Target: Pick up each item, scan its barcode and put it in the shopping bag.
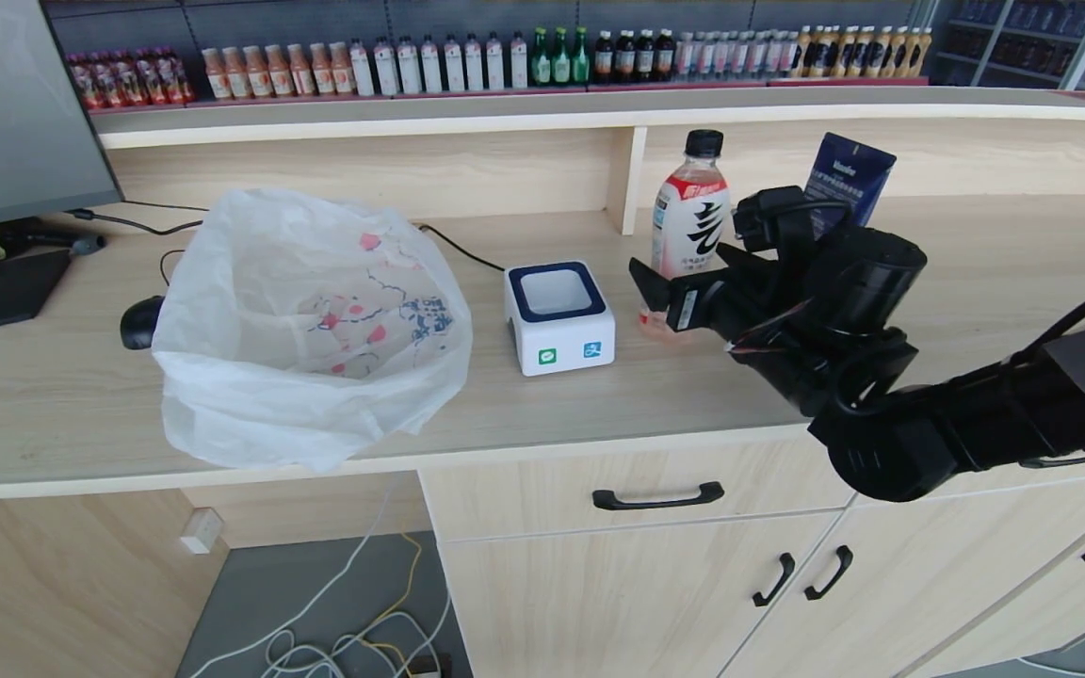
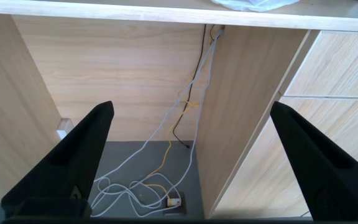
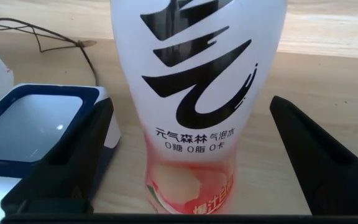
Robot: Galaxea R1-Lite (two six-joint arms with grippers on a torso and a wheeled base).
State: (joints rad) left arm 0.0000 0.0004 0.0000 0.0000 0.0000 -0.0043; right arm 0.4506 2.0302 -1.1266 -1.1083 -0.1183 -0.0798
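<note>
Apparently apart, right tool (image 3: 191, 106) flanking labelled bottle (image 3: 194, 56)

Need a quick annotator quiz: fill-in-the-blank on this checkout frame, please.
1. The bottle stands ____ on the counter.
2. The shopping bag sits to the robot's ____ of the scanner.
3. The right gripper is ____, a finger on either side of the bottle.
Missing: upright; left; open.
</note>
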